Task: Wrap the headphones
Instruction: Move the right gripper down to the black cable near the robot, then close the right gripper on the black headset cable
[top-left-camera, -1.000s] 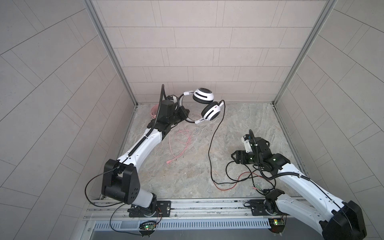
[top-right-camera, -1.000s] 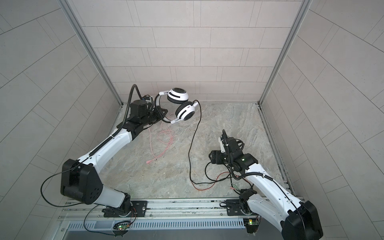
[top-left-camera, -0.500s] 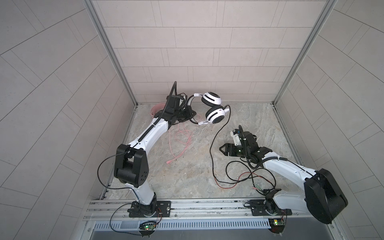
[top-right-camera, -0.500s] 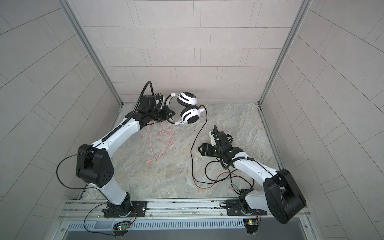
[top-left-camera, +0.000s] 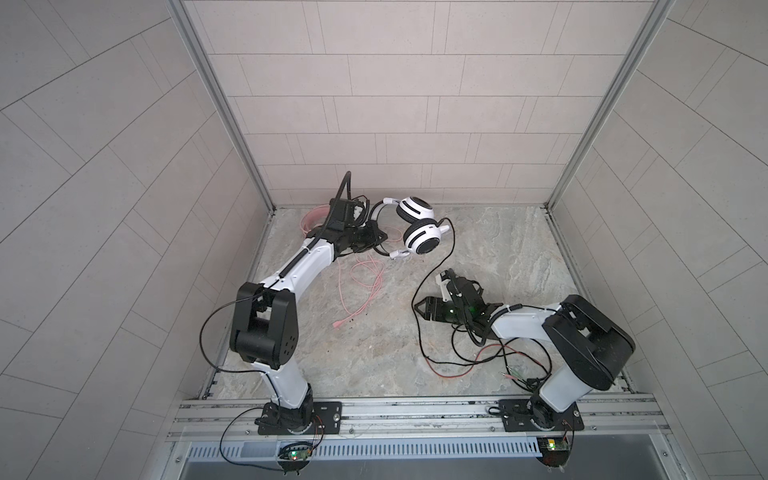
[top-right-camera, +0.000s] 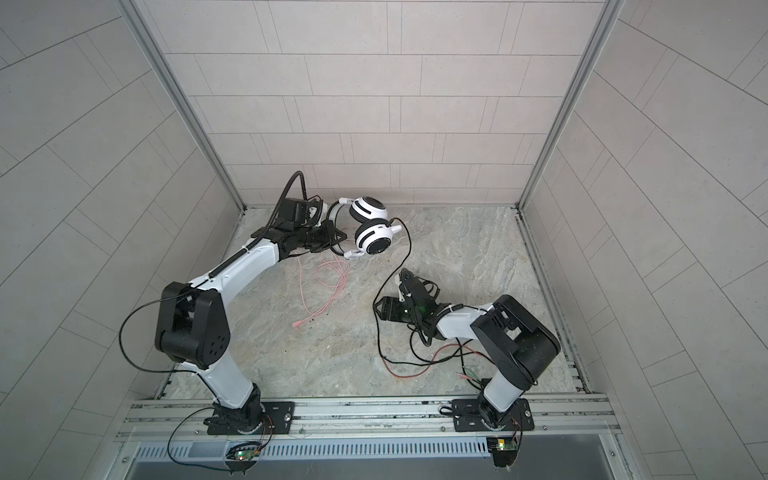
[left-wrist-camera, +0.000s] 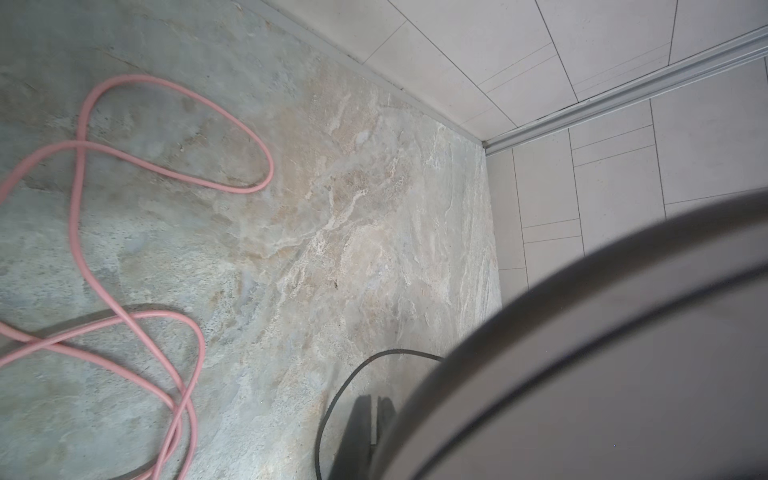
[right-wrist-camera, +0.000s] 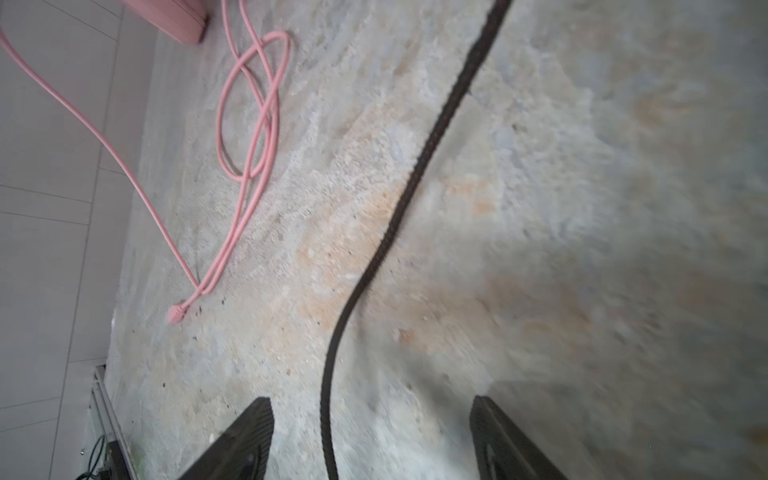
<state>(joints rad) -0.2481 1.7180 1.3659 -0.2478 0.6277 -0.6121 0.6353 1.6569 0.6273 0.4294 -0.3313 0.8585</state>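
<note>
The left gripper is clamped tight on the thin black headband of the white headset, holding it above the table near the back wall, its two white-and-black cups stacked one over the other in both top views. From the lower cup the black cable hangs down in a long curve toward the middle of the table and runs straight between the fingers of the right gripper. Those jaws stand wide apart and low over the table, and the cable lies in the gap without being pinched. Past the right gripper the cable ends in a loose tangle on the table beside the right arm's base, with a red strand lying among the loops. A pink container sits in the back left corner, mostly hidden behind the left arm, so only an arc of it shows in a top view. A pink cable sprawls in loose, crossed loops on the table in front of it, well clear of both grippers, plug end lying toward the front. In the left wrist view a blurred grey curve fills much of the frame — that gripper's own fingers show only partly at the bottom.
</note>
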